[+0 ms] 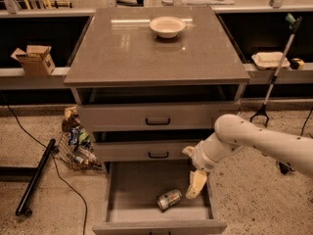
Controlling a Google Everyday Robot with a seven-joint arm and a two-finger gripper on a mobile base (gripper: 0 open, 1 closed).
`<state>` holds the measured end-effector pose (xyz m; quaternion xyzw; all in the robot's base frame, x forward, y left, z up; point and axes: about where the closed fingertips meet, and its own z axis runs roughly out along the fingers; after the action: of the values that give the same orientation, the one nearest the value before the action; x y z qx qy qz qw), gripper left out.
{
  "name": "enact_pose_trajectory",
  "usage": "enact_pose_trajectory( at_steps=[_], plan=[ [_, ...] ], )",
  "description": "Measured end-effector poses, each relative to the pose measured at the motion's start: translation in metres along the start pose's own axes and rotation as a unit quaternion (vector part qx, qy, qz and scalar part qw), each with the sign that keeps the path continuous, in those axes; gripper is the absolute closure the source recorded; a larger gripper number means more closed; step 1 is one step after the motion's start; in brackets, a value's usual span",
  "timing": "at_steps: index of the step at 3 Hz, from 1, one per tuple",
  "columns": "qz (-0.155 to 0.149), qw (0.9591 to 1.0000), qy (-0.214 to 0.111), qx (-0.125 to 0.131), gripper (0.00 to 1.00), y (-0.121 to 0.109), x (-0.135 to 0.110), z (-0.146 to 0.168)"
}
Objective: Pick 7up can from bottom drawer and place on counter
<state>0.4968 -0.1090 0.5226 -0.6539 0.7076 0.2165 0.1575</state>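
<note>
The 7up can [169, 199] lies on its side on the floor of the open bottom drawer [132, 190], toward the right front. My gripper [195, 186] hangs from the white arm over the drawer's right side, just right of and slightly above the can, not touching it. The glossy grey-brown counter [122, 48] tops the cabinet, with a cream bowl [167, 26] near its back.
Two closed grey drawers with black handles [158, 121] sit above the open one. A basket of snack bags [76, 146] and a black pole [36, 176] lie on the floor at left. A cardboard box [34, 59] and a grabber stick [274, 77] stand beside the cabinet.
</note>
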Motion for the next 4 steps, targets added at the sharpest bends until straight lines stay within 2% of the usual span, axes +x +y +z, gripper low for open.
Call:
enact_pose_trajectory(
  at_steps=[1,2,3,4],
  plan=[
    [-0.009,0.9999,0.005,0.000,0.00,-0.006,0.009,0.023],
    [-0.026,0.9997,0.000,-0.001,0.00,-0.030,0.029,0.062],
    [-0.039,0.9987,-0.021,-0.025,0.00,-0.052,0.052,0.123],
    [-0.038,0.9968,-0.047,-0.052,0.00,-0.067,0.071,0.183]
  ],
)
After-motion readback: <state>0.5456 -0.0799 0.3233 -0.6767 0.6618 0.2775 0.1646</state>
